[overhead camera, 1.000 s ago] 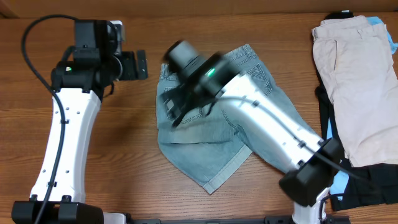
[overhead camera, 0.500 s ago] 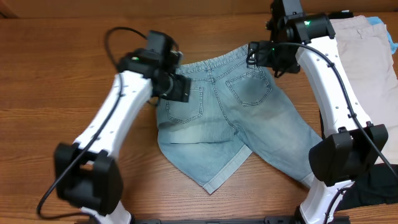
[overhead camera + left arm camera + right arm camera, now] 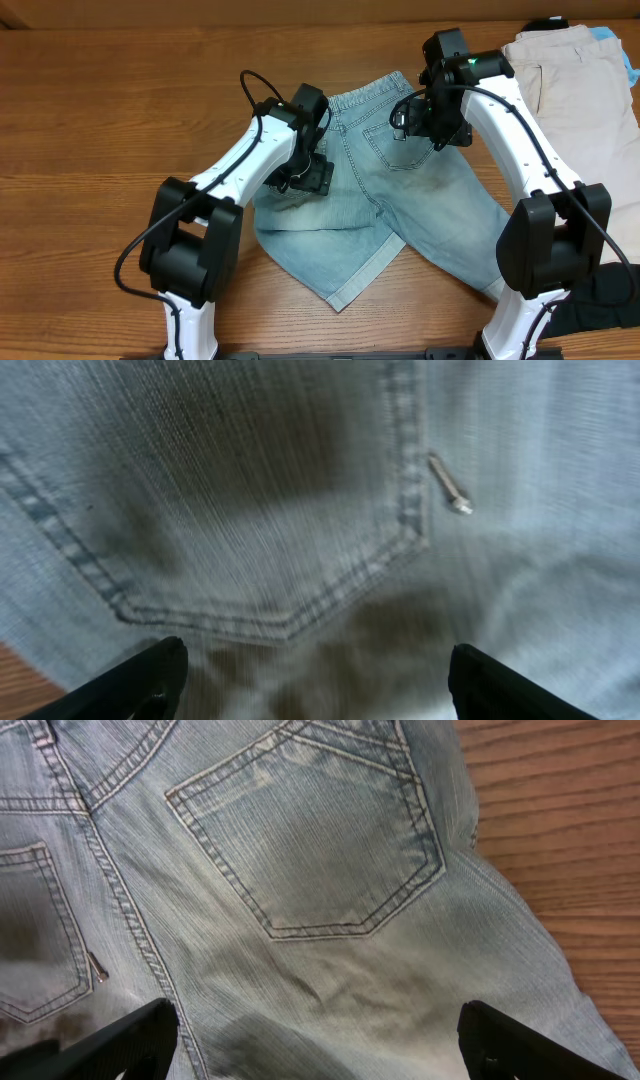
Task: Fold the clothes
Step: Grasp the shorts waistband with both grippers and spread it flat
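The light-blue denim shorts (image 3: pixel 400 210) lie flat on the table, back pockets up, waistband at the far side. My left gripper (image 3: pixel 312 172) is open over the left back pocket (image 3: pixel 250 510), with denim filling the gap between its fingertips (image 3: pixel 150 675). My right gripper (image 3: pixel 428 122) is open over the right back pocket (image 3: pixel 310 840), and both fingertips (image 3: pixel 510 1040) are apart above the cloth. Neither gripper holds anything. Beige shorts (image 3: pixel 580 130) lie at the right on a black garment (image 3: pixel 590 290) and a sky-blue garment (image 3: pixel 612 35).
The wooden table (image 3: pixel 120 120) shows bare wood left of the denim shorts and in front of them. The pile of other clothes takes up the right edge. One leg hem (image 3: pixel 345 285) of the shorts points toward the front.
The left arm swung in over the shorts, and the right arm, already over them, moved right. Since half a second ago, the left gripper moved right from the waist's left edge and the right gripper moved left and down from the waist's right corner.
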